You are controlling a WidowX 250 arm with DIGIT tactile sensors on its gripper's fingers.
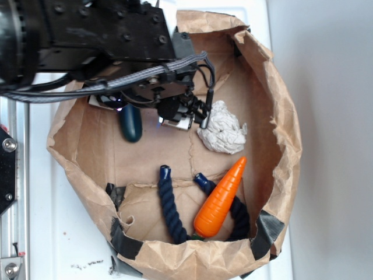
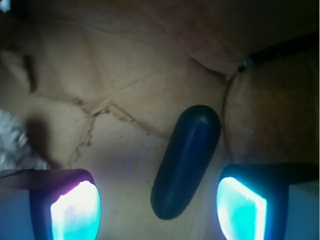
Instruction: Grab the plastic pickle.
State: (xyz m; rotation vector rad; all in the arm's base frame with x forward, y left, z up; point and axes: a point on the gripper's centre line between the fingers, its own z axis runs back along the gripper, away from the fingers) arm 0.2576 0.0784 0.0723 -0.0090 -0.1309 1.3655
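Note:
The plastic pickle (image 1: 131, 123) is a dark green glossy capsule lying on the floor of the brown paper bag (image 1: 87, 146), at its back left. In the wrist view the pickle (image 2: 186, 161) lies slanted between my two lit pads (image 2: 76, 211), nearer the right one, touching neither. My gripper (image 1: 151, 114) hovers over the pickle's back end and stands open, with nothing held. The arm hides part of the gripper in the exterior view.
A crumpled white cloth (image 1: 222, 129) lies right of the gripper. An orange carrot (image 1: 221, 198) and a dark navy rope (image 1: 172, 210) rest at the bag's front. The bag's paper walls (image 1: 285, 134) rise all around, taped at the corners.

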